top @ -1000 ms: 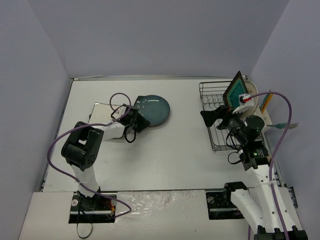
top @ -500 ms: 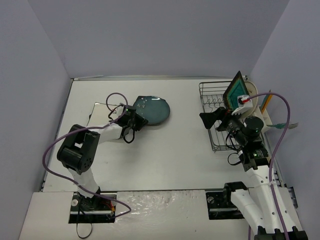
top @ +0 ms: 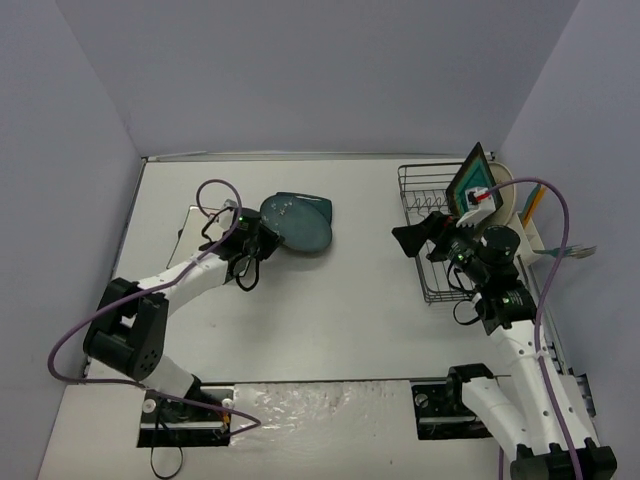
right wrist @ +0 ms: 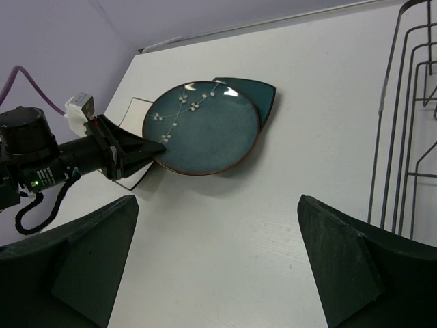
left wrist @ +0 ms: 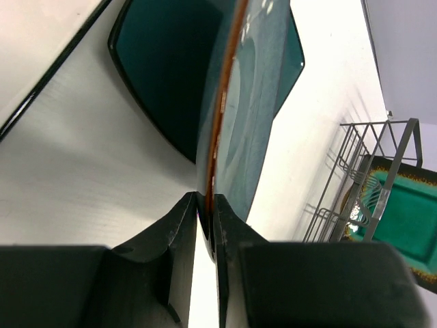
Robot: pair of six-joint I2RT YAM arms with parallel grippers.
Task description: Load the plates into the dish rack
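Observation:
My left gripper (top: pixel 256 238) is shut on the near rim of the round teal-blue plate (top: pixel 300 228) with white flecks and holds it tilted up off the table. In the left wrist view my jaws (left wrist: pixel 206 205) pinch its brown-edged rim (left wrist: pixel 222 102). A darker teal rounded plate (right wrist: pixel 258 92) lies beneath it. The white square plate (top: pixel 195 235) lies flat under my left wrist. The dish rack (top: pixel 428 275) stands at the right, with the black square plate with a teal centre (top: pixel 468 182) upright in it and a cream plate (top: pixel 512 195) behind. My right gripper (top: pixel 408 238) is open and empty, left of the rack.
A white utensil holder (top: pixel 530 225) with a yellow tool sits on the rack's right side. Purple cables loop over both arms. Grey walls close in the table on three sides. The rack's wires (right wrist: pixel 403 123) are at the right of the right wrist view.
My left gripper has raised the teal-blue plate's rim and drawn it left, uncovering the darker plate below. My right gripper has moved a little left and down.

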